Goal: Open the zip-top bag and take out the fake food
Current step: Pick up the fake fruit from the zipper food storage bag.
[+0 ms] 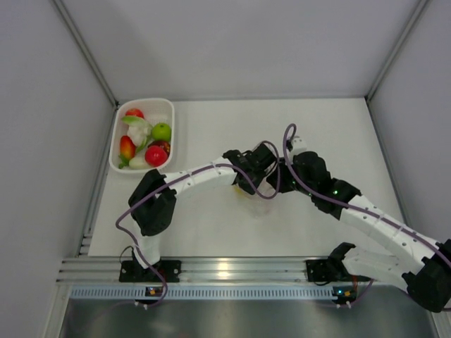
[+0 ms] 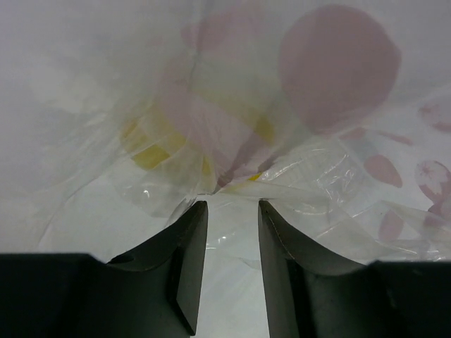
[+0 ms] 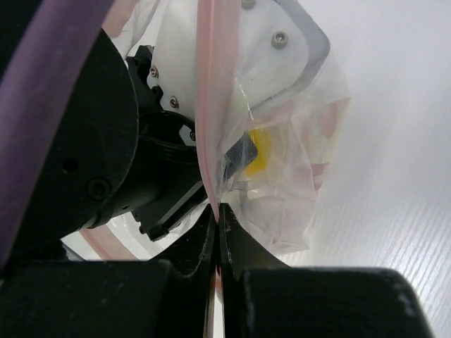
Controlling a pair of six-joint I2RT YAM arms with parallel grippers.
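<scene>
The zip-top bag is clear and crinkly and hangs between my two grippers at the table's middle. My right gripper is shut on its pink zip strip. My left gripper is open, its fingers apart with clear bag film lying between and ahead of them. A yellow piece of fake food shows through the plastic, also in the right wrist view. In the top view the left gripper and right gripper almost touch.
A white basket at the back left holds several fake fruits and vegetables, among them a green apple and a red fruit. Grey walls stand on three sides. A metal rail runs along the near edge.
</scene>
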